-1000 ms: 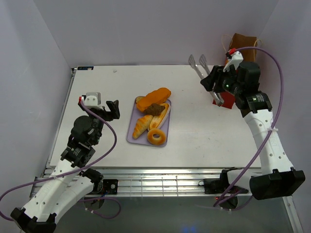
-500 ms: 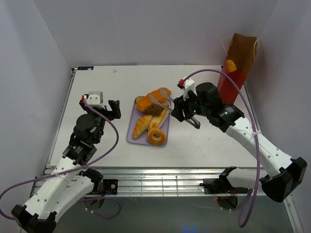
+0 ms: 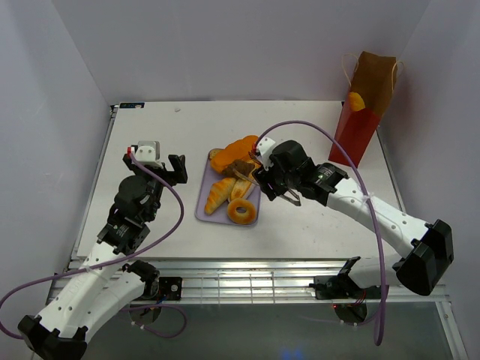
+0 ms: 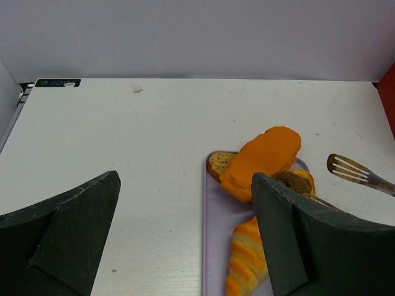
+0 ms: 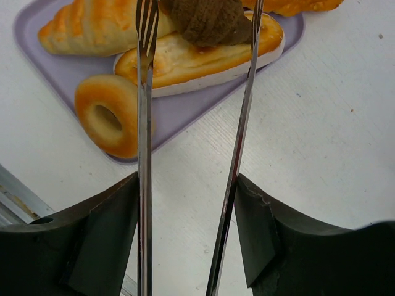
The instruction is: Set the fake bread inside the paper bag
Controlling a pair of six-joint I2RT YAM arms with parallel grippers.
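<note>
Right hand [image 5: 188, 246] grips the tongs [image 5: 145, 154], tips straddling the dark piece [image 5: 207, 21]. Looks light, stiff, rough: pinch its middle. Left hand [image 4: 185, 234] open.

No legible text anywhere; only a small dark label [image 4: 54, 82] at the table's [image 4: 123, 154] far-left corner, lettering too blurred

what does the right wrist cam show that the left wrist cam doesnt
Only the right wrist: the tan ring donut, with the tongs straddling the dark brown piece. Only the left wrist: the long orange loaf in full, plus the far edge of the table. Both: the lavender tray, the croissant, the split bun, the dark brown piece and the tongs.
</note>
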